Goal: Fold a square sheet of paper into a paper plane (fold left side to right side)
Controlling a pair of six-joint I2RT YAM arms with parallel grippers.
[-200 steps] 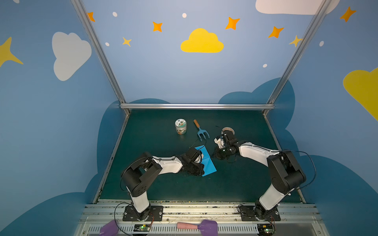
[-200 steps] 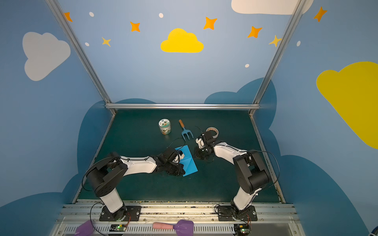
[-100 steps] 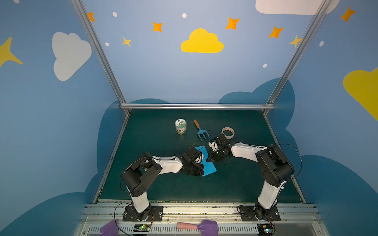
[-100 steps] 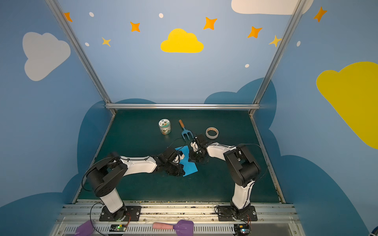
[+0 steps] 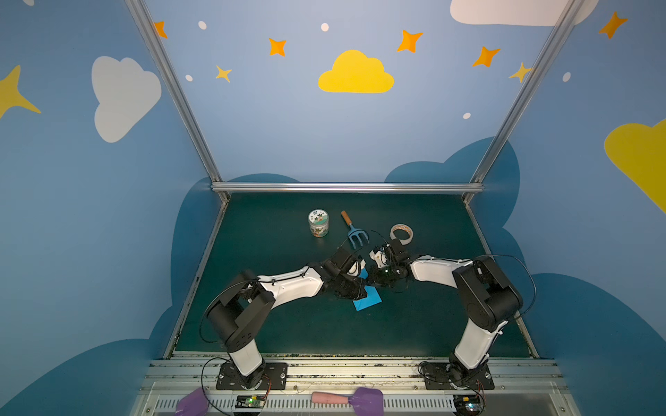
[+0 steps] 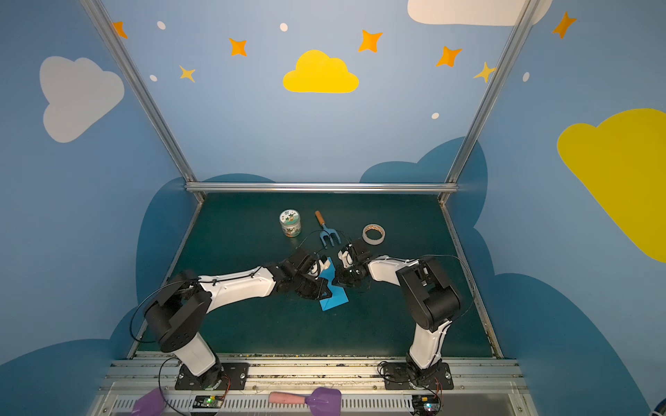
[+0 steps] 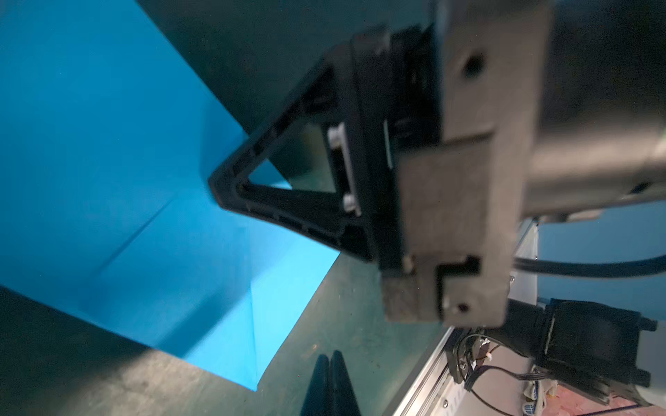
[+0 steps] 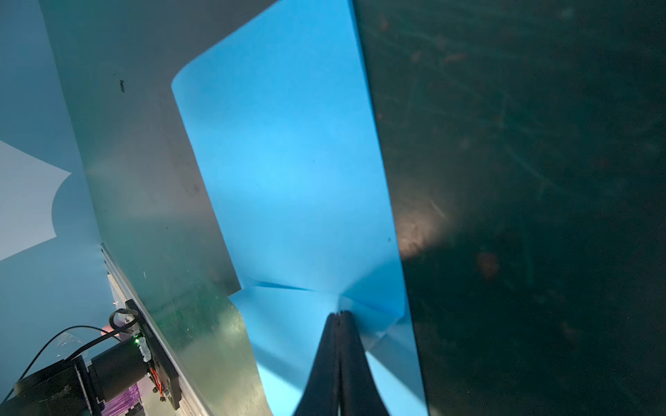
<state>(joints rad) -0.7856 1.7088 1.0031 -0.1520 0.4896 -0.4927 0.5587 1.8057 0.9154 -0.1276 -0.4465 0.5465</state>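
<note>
Just below mid-frame in both top views the arms (image 5: 292, 286) (image 6: 382, 268) hide most of the square sheet of paper (image 5: 370, 302) (image 6: 336, 299) on the table (image 5: 281, 331); fingertips cannot be made out there. Only the wrist views show them: left gripper (image 7: 331, 374) fingers closed, empty, beside the sheet's corner; right gripper (image 8: 338, 320) fingers closed, tips on the creased sheet, pinching or merely pressing unclear. Farther up lie blue fork (image 5: 355, 233), tape roll (image 5: 403, 241), jar (image 5: 318, 223)

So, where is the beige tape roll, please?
In both top views the beige tape roll lies right of the blue fork, just beyond the right arm.
</note>
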